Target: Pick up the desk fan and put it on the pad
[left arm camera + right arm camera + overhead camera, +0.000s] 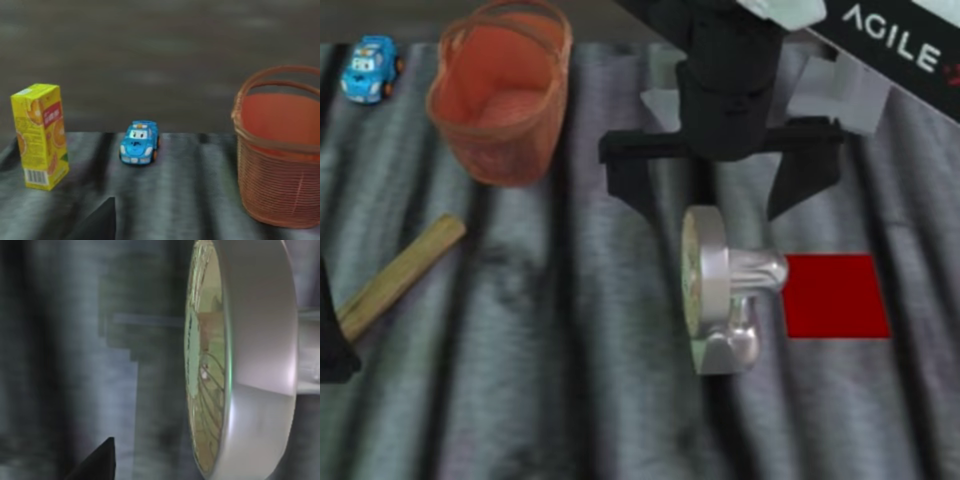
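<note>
The desk fan [720, 290] is shiny silver and stands on the dark striped cloth at centre, its pale-green disc face turned to the left. The pad [835, 295], a flat red square, lies just right of the fan's chrome knob. My right gripper [715, 190] hangs open above the fan's far side, and its two black fingers are spread wider than the disc. In the right wrist view the fan [250, 365] fills the frame beside one fingertip [100, 462], with nothing held. My left gripper [332, 350] is parked at the table's left edge.
An orange-red mesh basket [500, 90] stands at the back left, with a blue toy car [370, 68] beside it. A wooden-handled tool [400, 275] lies at the left. The left wrist view also shows a yellow juice carton [41, 136].
</note>
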Controlling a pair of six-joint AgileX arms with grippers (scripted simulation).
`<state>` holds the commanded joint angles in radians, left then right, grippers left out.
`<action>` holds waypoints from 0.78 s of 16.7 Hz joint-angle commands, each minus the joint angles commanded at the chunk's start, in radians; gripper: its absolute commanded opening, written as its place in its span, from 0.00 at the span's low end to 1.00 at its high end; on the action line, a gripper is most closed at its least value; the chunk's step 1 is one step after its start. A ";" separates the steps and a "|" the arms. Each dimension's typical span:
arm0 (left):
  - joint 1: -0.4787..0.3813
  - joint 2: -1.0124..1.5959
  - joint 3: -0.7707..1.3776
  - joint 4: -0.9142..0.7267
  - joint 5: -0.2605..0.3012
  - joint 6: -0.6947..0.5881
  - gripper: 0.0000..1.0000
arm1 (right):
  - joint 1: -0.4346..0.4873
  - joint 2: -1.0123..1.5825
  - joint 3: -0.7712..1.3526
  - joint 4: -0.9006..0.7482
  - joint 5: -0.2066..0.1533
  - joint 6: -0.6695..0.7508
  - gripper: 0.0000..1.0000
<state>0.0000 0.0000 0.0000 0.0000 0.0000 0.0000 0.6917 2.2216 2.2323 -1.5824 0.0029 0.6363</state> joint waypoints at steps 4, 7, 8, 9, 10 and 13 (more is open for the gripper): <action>0.000 0.000 0.000 0.000 0.000 0.000 1.00 | -0.005 -0.001 -0.002 0.002 0.001 -0.001 1.00; 0.000 0.000 0.000 0.000 0.000 0.000 1.00 | -0.002 -0.008 -0.044 0.041 0.000 -0.003 1.00; 0.000 0.000 0.000 0.000 0.000 0.000 1.00 | -0.002 -0.014 -0.078 0.069 0.000 -0.003 1.00; 0.000 0.000 0.000 0.000 0.000 0.000 1.00 | -0.002 -0.019 -0.119 0.101 0.000 -0.002 1.00; 0.000 0.000 0.000 0.000 0.000 0.000 1.00 | -0.001 -0.025 -0.162 0.134 0.000 -0.001 1.00; 0.000 0.000 0.000 0.000 0.000 0.000 1.00 | 0.001 -0.036 -0.250 0.214 0.000 0.001 1.00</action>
<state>0.0000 0.0000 0.0000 0.0000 0.0000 0.0000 0.6932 2.1861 1.9821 -1.3688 0.0026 0.6373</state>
